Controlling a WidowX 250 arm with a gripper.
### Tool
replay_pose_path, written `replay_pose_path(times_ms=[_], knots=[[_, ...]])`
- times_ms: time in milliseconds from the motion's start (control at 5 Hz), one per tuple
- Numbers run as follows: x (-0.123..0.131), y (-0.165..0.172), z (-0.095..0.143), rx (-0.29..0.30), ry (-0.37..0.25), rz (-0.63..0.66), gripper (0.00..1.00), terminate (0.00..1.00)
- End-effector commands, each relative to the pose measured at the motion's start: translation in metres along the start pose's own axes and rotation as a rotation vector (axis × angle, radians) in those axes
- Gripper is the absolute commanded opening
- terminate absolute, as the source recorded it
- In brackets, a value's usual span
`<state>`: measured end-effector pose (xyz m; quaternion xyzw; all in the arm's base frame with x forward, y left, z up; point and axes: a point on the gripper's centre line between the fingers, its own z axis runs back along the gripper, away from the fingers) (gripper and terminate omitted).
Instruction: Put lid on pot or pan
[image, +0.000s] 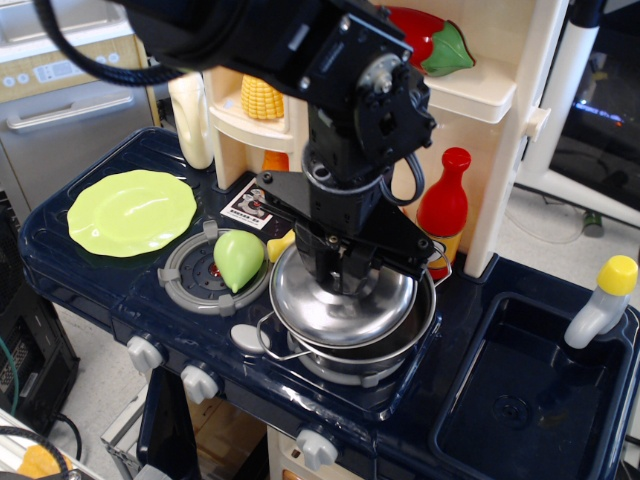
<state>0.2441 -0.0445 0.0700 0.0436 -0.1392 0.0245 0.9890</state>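
The black gripper (345, 272) is pinched on the small centre knob of the round, shiny, domed steel lid (340, 310), which hangs tilted just over the shallow stainless-steel pot with wire loop handles (405, 345), covering most of its mouth. I'd reckon the lid light, rigid and slick; the knob looks the only sure hold.

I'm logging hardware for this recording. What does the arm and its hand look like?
The arm is glossy black, with bulky rounded joint housings, a round grey cap on the wrist and a black cable looping beside it. The hand is black too, with a flat angular crossbar above short fingers.
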Motion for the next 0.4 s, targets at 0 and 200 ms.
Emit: replay_pose_path(times_ms=[0,200], knots=[[0.0141,-0.0141,-0.0004,-0.014,-0.037,0.023,0.0,0.0],[0.015,-0.0143,0.002,-0.057,-0.036,0.031,1.0,1.0]])
